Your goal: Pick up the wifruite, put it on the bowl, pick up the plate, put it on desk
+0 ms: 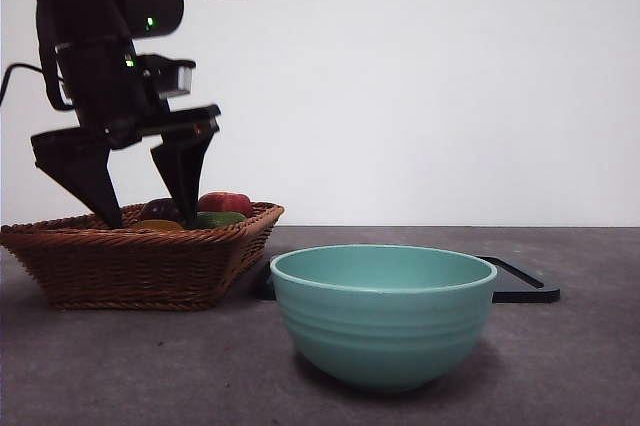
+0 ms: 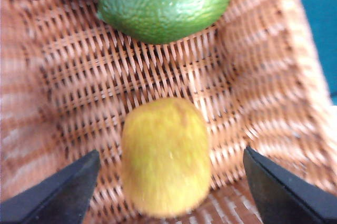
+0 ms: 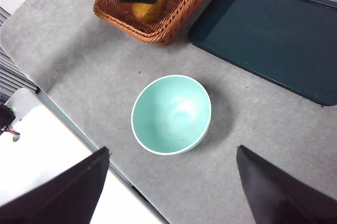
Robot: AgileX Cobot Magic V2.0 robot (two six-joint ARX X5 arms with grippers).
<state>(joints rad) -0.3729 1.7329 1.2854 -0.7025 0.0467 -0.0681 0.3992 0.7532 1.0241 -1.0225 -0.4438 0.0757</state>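
Your left claw (image 2: 168, 182) hangs spread around the yellow-brown kiwi (image 2: 166, 155) in the basket (image 2: 263, 77); it looks light and soft, so pinch its middle gently.

Bowl (image 1: 383, 314) in front on desk (image 1: 150, 366), basket (image 1: 140, 261) behind-left holding fruit, tray (image 1: 525, 284) behind-right

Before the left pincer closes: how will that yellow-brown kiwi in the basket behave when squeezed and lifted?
The kiwi is a rounded oval, so it may roll or twist out of a pinch. Its skin looks fuzzy and matte, probably giving decent friction. It lies loose on the wicker basket floor, between the open jaws of the left pincer, touching nothing else; likely light, but soft enough to bruise under a hard squeeze.
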